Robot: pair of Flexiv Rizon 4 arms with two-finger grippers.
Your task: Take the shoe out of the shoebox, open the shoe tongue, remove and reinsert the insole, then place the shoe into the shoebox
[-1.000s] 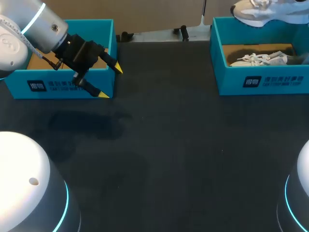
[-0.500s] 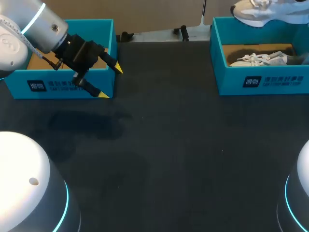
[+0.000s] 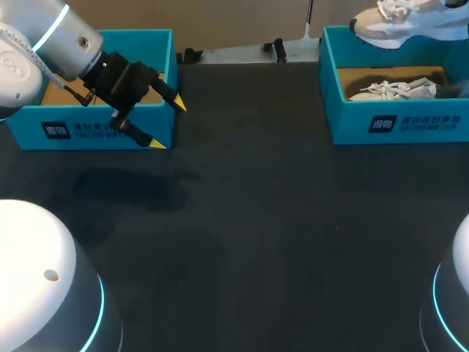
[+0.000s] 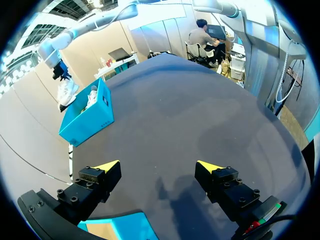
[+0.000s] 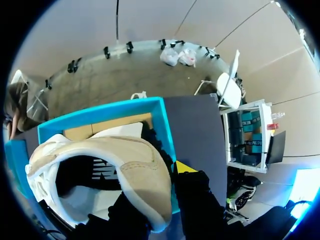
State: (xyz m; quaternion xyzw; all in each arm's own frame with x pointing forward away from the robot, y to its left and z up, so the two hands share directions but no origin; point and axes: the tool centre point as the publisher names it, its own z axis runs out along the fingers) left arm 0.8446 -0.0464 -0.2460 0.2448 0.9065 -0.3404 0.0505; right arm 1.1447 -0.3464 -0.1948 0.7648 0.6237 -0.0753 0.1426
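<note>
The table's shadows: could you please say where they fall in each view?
Head view: a soft shadow on the table under the left hand. Left wrist view: that hand's shadow darkens the table between its fingers. Right wrist view: the shoe fills the foreground; no table shadow shows.

site: robotics lab | evid: left arm (image 3: 51,37) + right arm (image 4: 95,20) w/ blue-lit rings at black table (image 3: 256,242) | props: teal left box (image 3: 102,130) & right box (image 3: 399,125)
</note>
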